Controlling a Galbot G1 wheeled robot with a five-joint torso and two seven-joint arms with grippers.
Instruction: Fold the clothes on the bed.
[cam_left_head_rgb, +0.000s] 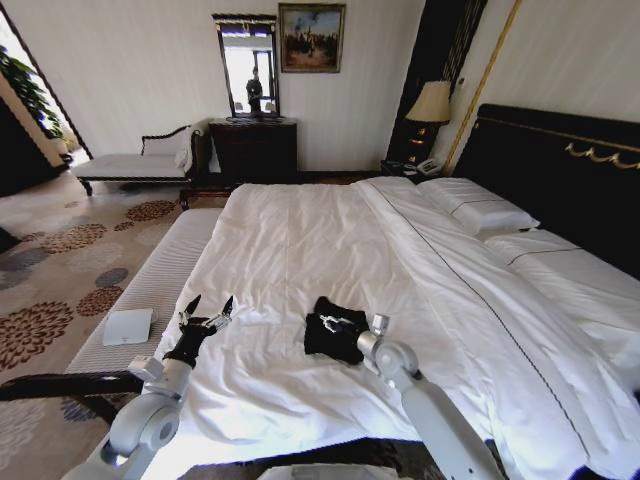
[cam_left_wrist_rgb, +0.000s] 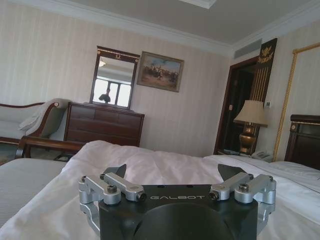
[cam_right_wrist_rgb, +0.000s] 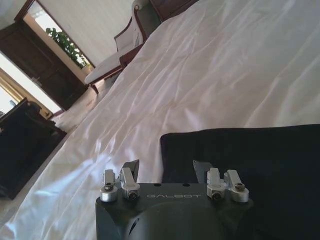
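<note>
Bed (cam_left_head_rgb: 300, 250): large, white sheets, dark headboard. Black T-shirt (cam_left_head_rgb: 335, 335): folded small, lying on the near part of the mattress. Right gripper (cam_left_head_rgb: 338, 323): low over the T-shirt's near edge, jaws parted, holding nothing. Left gripper (cam_left_head_rgb: 206, 313): off to the left above bare sheet, jaws wide apart, empty.

1 T-shirt (cam_left_head_rgb: 335, 335), 2 pillows (cam_left_head_rgb: 480, 210)

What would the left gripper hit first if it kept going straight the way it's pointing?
Probably the chest of drawers or the wall beyond the bed: the open left gripper points about level over the white sheet, left of the T-shirt, with nothing else ahead. Depth is unclear.
</note>
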